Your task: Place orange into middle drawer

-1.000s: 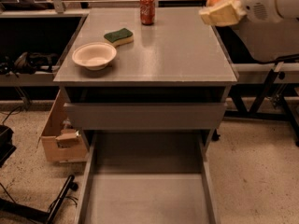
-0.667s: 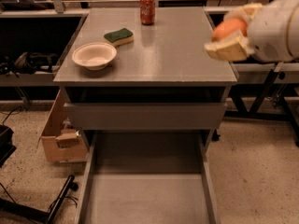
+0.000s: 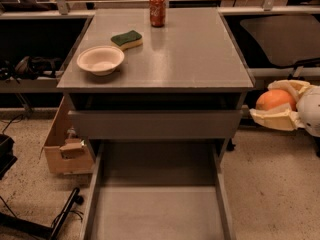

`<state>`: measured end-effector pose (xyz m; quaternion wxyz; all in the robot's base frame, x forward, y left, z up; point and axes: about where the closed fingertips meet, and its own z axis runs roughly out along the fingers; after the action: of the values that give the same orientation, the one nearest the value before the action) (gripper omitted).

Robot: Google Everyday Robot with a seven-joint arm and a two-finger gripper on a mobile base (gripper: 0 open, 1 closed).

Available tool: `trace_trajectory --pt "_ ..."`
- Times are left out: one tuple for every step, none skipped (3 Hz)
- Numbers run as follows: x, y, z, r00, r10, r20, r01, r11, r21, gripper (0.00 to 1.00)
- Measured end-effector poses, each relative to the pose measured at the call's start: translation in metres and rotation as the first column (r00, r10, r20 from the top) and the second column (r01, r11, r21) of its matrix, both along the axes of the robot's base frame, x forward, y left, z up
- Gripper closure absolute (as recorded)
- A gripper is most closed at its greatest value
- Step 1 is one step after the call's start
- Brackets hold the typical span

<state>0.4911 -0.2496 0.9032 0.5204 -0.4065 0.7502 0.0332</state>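
Note:
The orange (image 3: 273, 99) is held between the beige fingers of my gripper (image 3: 276, 103), at the right edge of the view, beside the cabinet top's right edge. The gripper is shut on the orange and points left. The middle drawer (image 3: 160, 209) stands pulled out at the bottom centre, with a long grey floor and thin side walls. The gripper is to the right of the drawer and above its level.
On the grey cabinet top (image 3: 200, 54) stand a red soda can (image 3: 157, 10), a green sponge (image 3: 126, 39) and a beige bowl (image 3: 100, 60). A plain grey drawer front (image 3: 155, 124) sits above the open drawer. A cardboard box (image 3: 65, 144) stands at the left.
The gripper with the orange has moved down and forward, from above the cabinet top's right rear corner to just above the top's level beside its right front.

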Motion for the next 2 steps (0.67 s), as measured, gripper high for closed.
trace_trajectory --pt "0.0 0.0 0.0 1.0 0.0 0.0 0.0 1.0 0.0 1.0" --pt "-0.001 0.016 -0.02 0.9991 0.024 -0.035 -0.024 1.0 0.0 1.0"
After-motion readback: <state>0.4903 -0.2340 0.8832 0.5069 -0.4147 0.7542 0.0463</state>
